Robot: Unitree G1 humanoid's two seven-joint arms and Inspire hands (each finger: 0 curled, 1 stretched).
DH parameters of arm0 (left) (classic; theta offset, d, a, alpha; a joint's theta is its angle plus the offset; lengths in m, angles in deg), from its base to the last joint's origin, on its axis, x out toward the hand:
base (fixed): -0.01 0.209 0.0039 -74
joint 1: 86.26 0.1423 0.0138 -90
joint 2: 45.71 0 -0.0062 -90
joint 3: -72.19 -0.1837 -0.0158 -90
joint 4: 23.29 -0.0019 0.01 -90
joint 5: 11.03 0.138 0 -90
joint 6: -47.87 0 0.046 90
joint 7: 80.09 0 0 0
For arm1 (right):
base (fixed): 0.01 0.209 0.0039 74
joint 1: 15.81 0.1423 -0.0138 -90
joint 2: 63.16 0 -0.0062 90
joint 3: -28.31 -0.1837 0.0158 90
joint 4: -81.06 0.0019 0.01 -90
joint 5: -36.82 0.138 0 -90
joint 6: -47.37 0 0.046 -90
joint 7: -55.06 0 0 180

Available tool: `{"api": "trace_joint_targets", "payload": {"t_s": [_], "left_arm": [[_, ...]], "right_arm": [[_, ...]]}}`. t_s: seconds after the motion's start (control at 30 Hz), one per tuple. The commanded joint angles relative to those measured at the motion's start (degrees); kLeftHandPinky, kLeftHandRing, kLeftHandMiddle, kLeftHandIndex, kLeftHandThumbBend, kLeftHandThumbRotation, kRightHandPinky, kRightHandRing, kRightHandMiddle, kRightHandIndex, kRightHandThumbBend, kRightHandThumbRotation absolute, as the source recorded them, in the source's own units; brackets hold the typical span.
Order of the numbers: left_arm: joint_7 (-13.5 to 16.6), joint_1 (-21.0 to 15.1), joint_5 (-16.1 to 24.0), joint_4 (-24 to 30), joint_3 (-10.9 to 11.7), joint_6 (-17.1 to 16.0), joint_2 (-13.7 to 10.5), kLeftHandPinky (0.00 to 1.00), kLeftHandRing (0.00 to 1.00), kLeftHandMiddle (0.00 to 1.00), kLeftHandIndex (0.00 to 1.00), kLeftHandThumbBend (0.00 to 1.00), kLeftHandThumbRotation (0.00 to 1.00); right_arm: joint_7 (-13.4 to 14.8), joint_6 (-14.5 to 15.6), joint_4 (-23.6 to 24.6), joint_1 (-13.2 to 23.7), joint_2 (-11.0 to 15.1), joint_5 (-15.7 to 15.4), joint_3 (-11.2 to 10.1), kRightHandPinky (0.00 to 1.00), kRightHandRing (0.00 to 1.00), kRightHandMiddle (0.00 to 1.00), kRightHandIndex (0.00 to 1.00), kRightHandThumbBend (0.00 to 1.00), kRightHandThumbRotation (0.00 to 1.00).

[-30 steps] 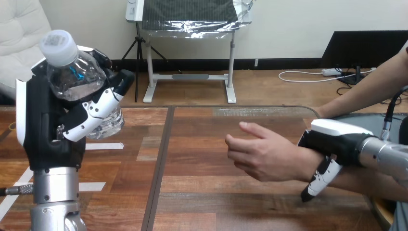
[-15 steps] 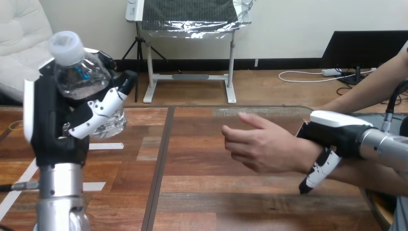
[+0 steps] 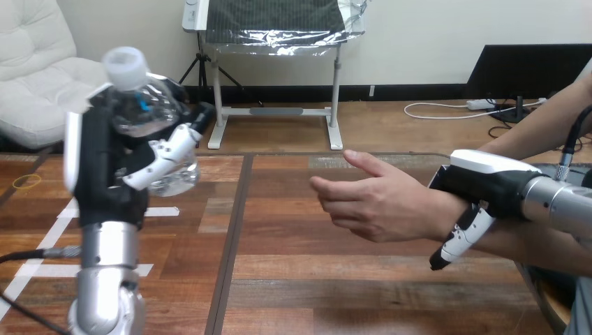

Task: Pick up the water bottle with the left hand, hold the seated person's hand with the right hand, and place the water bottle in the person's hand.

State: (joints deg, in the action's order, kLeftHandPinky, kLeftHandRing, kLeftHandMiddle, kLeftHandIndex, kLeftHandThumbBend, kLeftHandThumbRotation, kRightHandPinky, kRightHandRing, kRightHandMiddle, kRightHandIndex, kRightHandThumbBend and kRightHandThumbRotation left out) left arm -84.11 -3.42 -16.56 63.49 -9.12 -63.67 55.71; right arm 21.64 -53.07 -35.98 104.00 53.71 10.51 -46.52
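Observation:
My left hand [image 3: 105, 174] is raised above the table's left part with its fingers curled round a clear water bottle [image 3: 150, 115], whose white cap points up. The person's hand [image 3: 373, 199] reaches in from the right, held above the table with its fingers loosely curled and pointing left. My right hand [image 3: 482, 185] is at the person's wrist, its back over the wrist and its thumb and fingers curled round it. A wide gap separates the bottle from the person's hand.
The wooden table [image 3: 293, 279] has a dark seam running down its middle. Strips of white tape [image 3: 157, 211] lie on its left part, and a yellow rubber band [image 3: 26, 181] lies near the left edge.
My left hand has carried the bottle to the right, closer to the person's hand. The person's hand and my right hand on the wrist have risen slightly and shifted left.

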Motion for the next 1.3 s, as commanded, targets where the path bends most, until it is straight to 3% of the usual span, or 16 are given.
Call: {"api": "trace_joint_targets", "payload": {"t_s": [0.0, 0.67, 1.27], "left_arm": [[-0.4, -6.9, 0.8, -4.7, -1.6, -2.5, 0.5, 0.24, 0.29, 0.34, 0.39, 0.55, 0.00], [1.2, -15.5, 3.4, -19.9, -3.5, -4.6, 2.8, 0.26, 0.30, 0.36, 0.40, 0.56, 0.00], [-1.2, -23.5, 0.1, -35.9, -2.7, -8.3, 5.7, 0.30, 0.34, 0.40, 0.43, 0.62, 0.00]], "right_arm": [[0.6, 0.6, 0.7, 3.7, -0.4, 0.8, -1.6, 0.20, 0.24, 0.30, 0.30, 0.91, 0.14], [0.3, 3.0, 2.0, 4.4, -1.5, 0.4, -0.7, 0.22, 0.26, 0.32, 0.33, 0.91, 0.14], [0.4, 4.6, 4.4, 5.0, -2.2, 0.0, -0.6, 0.26, 0.30, 0.36, 0.34, 0.92, 0.16]]}}
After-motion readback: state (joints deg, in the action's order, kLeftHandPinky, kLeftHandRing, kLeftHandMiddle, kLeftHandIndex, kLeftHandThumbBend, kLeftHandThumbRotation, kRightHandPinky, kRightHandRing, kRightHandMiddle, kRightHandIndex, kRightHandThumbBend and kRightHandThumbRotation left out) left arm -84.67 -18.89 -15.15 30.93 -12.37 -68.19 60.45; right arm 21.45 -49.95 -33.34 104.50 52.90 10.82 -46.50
